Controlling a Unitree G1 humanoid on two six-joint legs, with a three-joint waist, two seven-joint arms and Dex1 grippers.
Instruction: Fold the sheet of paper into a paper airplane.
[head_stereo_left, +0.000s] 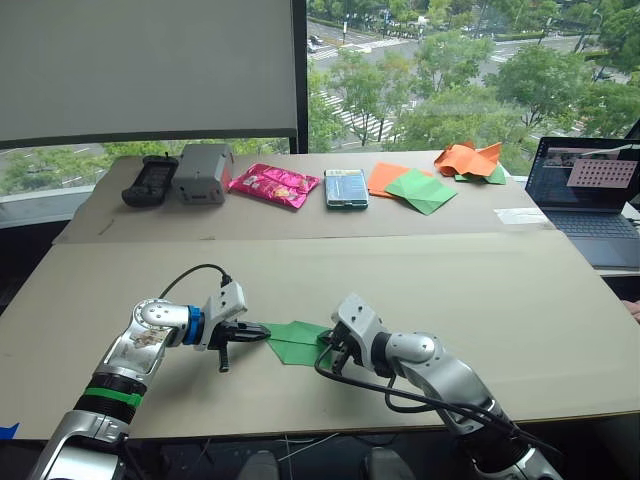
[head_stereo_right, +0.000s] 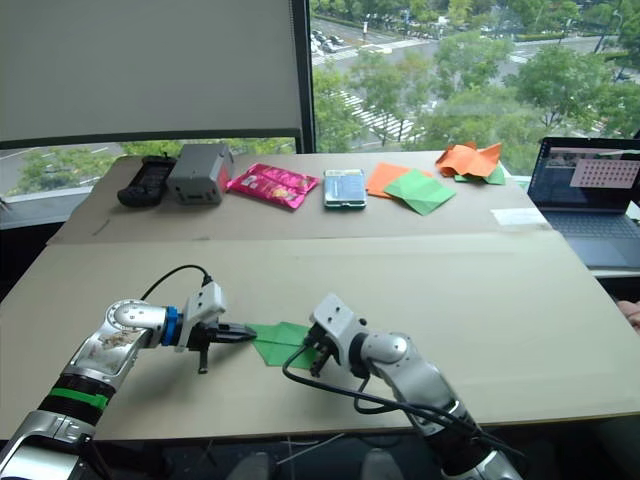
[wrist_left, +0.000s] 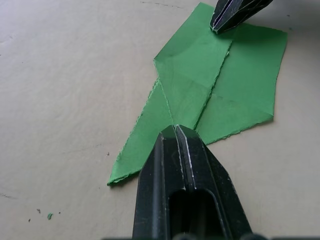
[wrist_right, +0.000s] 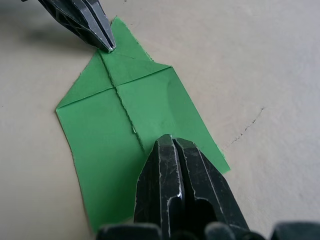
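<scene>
Two grippers: both rest their tips on one partly folded bright green sheet of paper (head_stereo_left: 297, 341) near the front edge of the table (head_stereo_left: 520, 300).
Head views, paper: lies flat between the two arms, pointed end toward the left arm.
Head views, left gripper (head_stereo_left: 256, 332): fingers drawn together, tips touching the paper's pointed end.
Head views, right gripper (head_stereo_left: 327, 349): presses on the paper's opposite end; whether the fingers part cannot be told from here.
Head views, far side: a black handset (head_stereo_left: 150, 180), grey box (head_stereo_left: 202, 172), pink snack bag (head_stereo_left: 274, 184) and small blue-green box stand in a row; beside them an orange sheet (head_stereo_left: 385, 177) under a duller green sheet (head_stereo_left: 421, 190), then a crumpled orange-and-green heap (head_stereo_left: 470, 159). An open laptop (head_stereo_left: 585, 200) sits at the right edge.
Left wrist view: closed fingers (wrist_left: 182, 165) pin the pointed end where two flaps meet along a centre seam; the other gripper's tip touches the far end.
Right wrist view: closed fingers (wrist_right: 172, 170) sit on the wide end beside the seam; the left gripper's tip touches the point.
</scene>
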